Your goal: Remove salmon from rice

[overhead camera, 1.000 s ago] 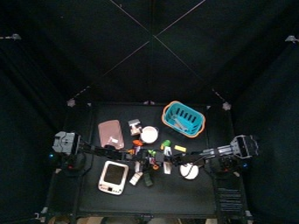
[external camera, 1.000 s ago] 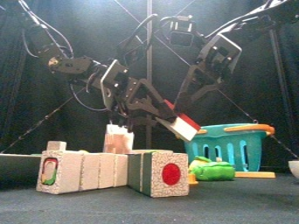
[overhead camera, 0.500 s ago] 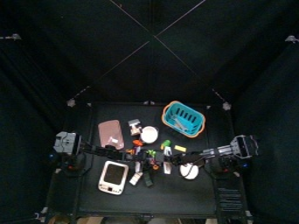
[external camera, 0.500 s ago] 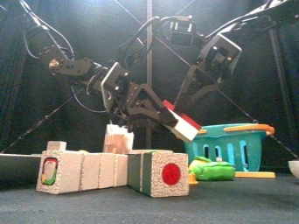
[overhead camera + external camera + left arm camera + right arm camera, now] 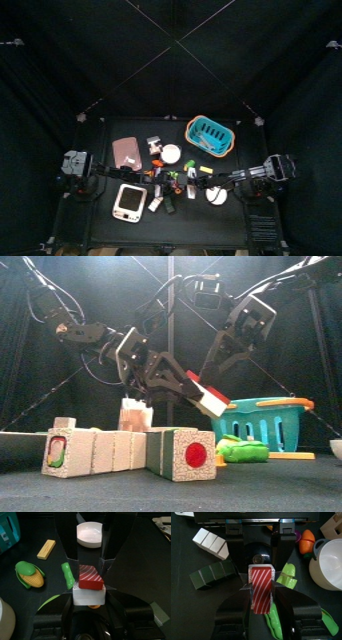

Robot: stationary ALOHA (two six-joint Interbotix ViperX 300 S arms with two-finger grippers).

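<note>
A sushi piece hangs in the air between my two grippers above the table's middle. Its red-and-white striped salmon [image 5: 199,386] lies on a white rice block [image 5: 215,407]. In the left wrist view my left gripper [image 5: 87,597] is shut on the rice [image 5: 85,596], with the salmon [image 5: 91,578] on top. My right gripper [image 5: 261,594] is shut on the salmon [image 5: 260,587] from the opposite side. A bit of rice [image 5: 260,558] shows beyond the strip. The two arms meet nose to nose [image 5: 183,178].
A teal basket [image 5: 209,131] stands at the back right and a white bowl [image 5: 217,195] at the front right. Below the grippers lie toy corn [image 5: 30,574], a green pod [image 5: 68,575] and a wooden block [image 5: 46,548]. Two sushi roll blocks [image 5: 185,453] stand at the front edge.
The sushi piece and both grippers stayed at the same height between one second ago and half a second ago. Nothing has visibly moved since.
</note>
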